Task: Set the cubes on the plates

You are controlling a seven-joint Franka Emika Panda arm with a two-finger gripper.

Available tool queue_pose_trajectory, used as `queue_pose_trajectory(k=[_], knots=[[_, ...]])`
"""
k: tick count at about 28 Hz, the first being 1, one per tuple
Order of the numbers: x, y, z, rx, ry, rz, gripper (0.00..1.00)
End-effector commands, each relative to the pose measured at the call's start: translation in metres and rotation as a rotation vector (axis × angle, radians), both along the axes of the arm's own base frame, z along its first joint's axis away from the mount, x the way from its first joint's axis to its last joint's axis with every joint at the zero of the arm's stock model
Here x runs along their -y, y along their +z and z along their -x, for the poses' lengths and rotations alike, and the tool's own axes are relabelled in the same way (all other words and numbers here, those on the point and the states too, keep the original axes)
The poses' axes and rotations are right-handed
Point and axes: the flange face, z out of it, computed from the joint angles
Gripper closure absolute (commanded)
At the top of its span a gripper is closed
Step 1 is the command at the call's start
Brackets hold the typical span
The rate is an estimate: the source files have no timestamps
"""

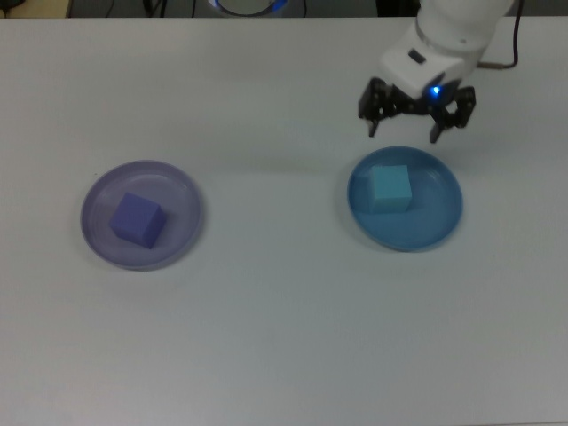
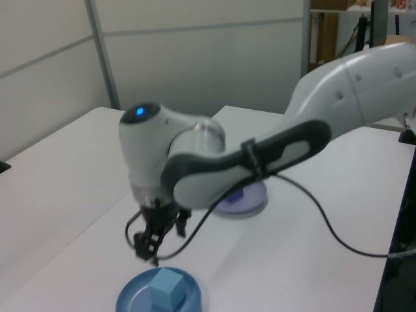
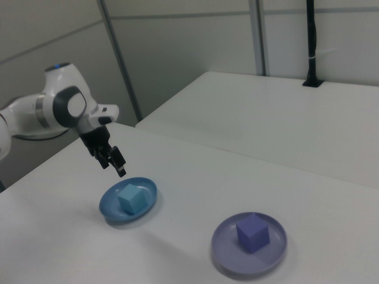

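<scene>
1. The pincer (image 1: 416, 115) hangs above the surface (image 1: 284, 337) with its two fingers spread wide and nothing between them, just past the far rim of the blue plate (image 1: 435, 226) as the top view shows it.
2. The turquoise cube (image 1: 390, 188) sits flat on the blue plate, a little toward the top view's left of its middle, apart from the pincer.
3. The purple cube (image 1: 137, 219) rests near the middle of the lavender plate (image 1: 177, 186), well apart at the top view's left. Judging by this, both cubes are placed and the task looks finished.
4. Handling, as a guess: the cubes look matte and foam-like, so probably light, slightly yielding and not slippery. Two opposite flat side faces would give the surest hold, with gentle squeeze to avoid denting.
5. The plates are round, shallow and rimmed, smooth like plastic; both are opaque. They would likely slide easily on the plain pale surface if nudged.
</scene>
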Motion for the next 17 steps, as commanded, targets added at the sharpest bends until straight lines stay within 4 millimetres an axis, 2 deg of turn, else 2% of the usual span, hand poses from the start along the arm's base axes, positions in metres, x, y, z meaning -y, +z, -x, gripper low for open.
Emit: queue_pose_trajectory(k=[1, 3, 4, 7, 10, 14, 17], knots=[[0.069, 0.043, -0.004, -0.05, -0.109, 0.02, 0.0], [0.104, 0.055, -0.011, -0.087, -0.128, 0.015, 0.0], [0.137, 0.072, -0.012, -0.124, -0.127, -0.02, 0.0], [0.174, 0.093, -0.009, -0.164, -0.095, -0.084, 0.0], [0.202, 0.122, 0.002, -0.136, -0.097, -0.103, 0.0], [0.207, 0.134, 0.009, -0.115, -0.099, -0.095, 0.0], [0.208, 0.132, 0.014, -0.111, -0.095, -0.089, 0.0]])
